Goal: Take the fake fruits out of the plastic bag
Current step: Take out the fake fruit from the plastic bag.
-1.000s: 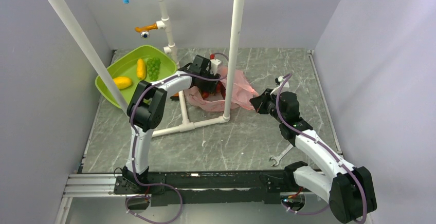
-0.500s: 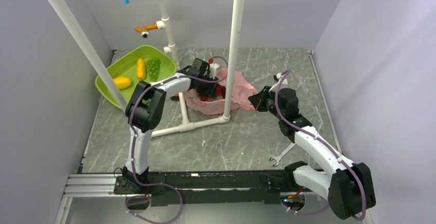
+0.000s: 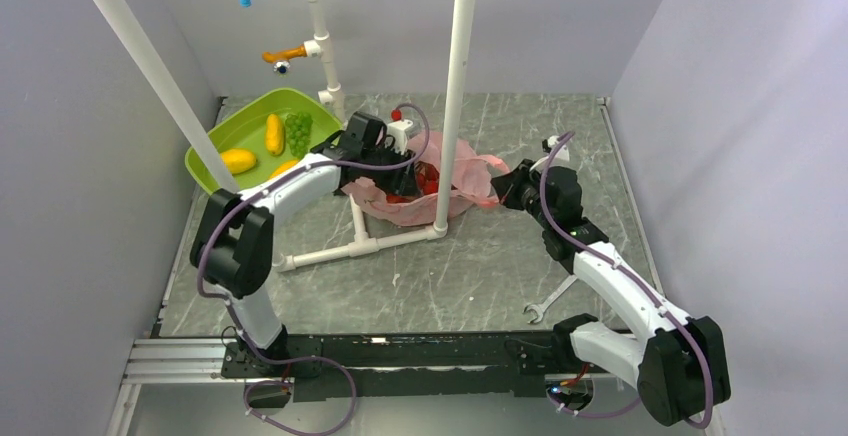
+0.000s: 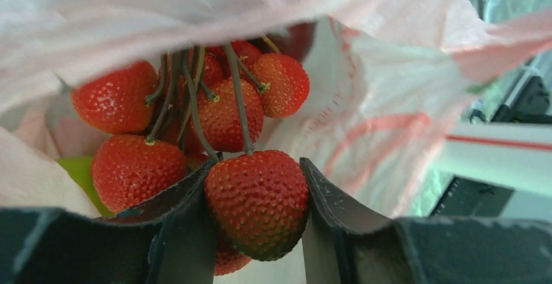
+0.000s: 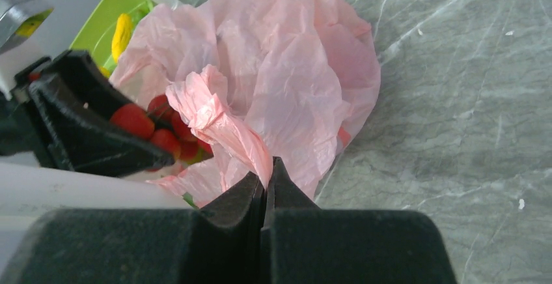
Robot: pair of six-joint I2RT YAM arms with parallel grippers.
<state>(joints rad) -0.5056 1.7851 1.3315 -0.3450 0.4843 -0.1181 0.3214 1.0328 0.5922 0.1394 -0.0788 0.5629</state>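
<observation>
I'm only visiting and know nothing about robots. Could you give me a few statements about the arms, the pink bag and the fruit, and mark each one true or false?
1. The left gripper is clamped on a strawberry. True.
2. The right gripper is open and holds nothing. False: it is shut on a fold of the pink bag.
3. The strawberry bunch lies on the bare table. False: it sits inside the bag.
4. The green tray holds green grapes. True.
5. The wrench lies in the tray. False: it lies on the table, near the right arm's base.
</observation>
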